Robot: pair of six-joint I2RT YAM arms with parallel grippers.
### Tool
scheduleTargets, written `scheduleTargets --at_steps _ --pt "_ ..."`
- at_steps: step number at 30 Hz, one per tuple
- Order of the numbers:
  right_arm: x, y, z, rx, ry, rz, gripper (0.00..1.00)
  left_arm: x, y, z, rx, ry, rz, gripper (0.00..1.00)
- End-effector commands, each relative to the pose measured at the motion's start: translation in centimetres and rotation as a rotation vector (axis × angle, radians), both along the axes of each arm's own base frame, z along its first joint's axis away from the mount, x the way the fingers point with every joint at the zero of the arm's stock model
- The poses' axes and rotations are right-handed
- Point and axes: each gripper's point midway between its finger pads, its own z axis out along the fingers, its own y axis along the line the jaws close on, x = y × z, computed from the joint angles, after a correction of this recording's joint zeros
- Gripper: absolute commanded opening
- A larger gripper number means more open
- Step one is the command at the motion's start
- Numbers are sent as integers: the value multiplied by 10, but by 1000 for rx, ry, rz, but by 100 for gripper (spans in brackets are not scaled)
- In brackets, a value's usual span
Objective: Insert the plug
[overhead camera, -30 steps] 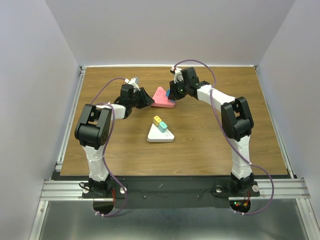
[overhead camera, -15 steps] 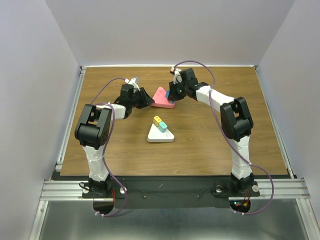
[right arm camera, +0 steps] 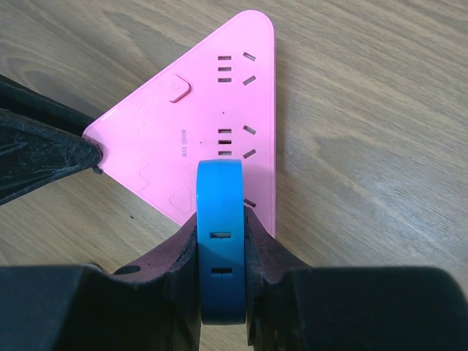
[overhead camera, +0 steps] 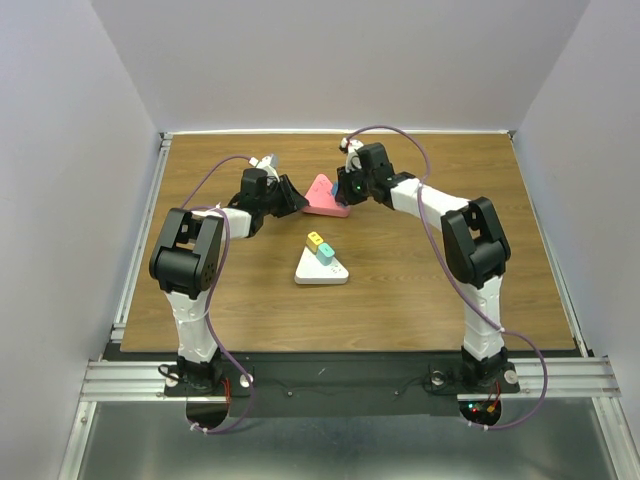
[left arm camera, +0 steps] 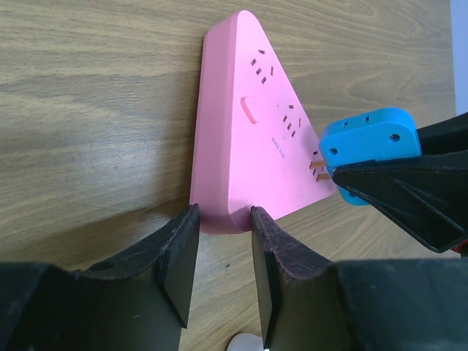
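Since the earlier frame, the right arm (overhead camera: 420, 195) has edged its wrist closer to the pink power strip (right arm camera: 212, 124); the left arm is unchanged. The strip lies near the far edge of the bench (overhead camera: 420, 290), about mid-width. The right jaws clamp the blue plug (right arm camera: 219, 241), whose prongs meet the strip's face but are not seated. The left jaws, partly open, pinch the strip's corner. Judgement: the plug is light, rigid and smooth, and best held by its flat sides.

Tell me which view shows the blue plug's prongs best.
Left wrist: it sees the blue plug side-on, with its prongs exposed near the pink power strip. Right wrist looks down the plug's back, so the prongs are hidden. Top external: too small to make out.
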Motion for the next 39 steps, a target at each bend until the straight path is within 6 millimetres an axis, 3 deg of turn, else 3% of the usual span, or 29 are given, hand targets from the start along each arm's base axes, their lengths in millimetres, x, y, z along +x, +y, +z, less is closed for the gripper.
scheduleTargets --at_steps 1,12,21,31,35,38,39 --pt "-36 -16 -51 -125 138 13 0 6 -3 19 -12 -55 -21 43" --pt "-50 -24 -78 -164 188 24 0 6 -3 21 -11 -61 -22 42" --pt "-73 -30 -104 -191 259 31 0 6 -3 22 -7 -63 -24 42" --pt "-89 -23 -123 -205 304 53 0 6 -2 23 -5 -65 -22 42" --pt "-85 -24 -113 -198 287 34 0 8 1 25 10 -74 -8 42" --pt "-72 -22 -92 -189 237 -10 1 10 3 27 23 -81 0 43" --pt "-67 -22 -86 -183 222 -20 7 10 3 27 24 -80 -1 43"
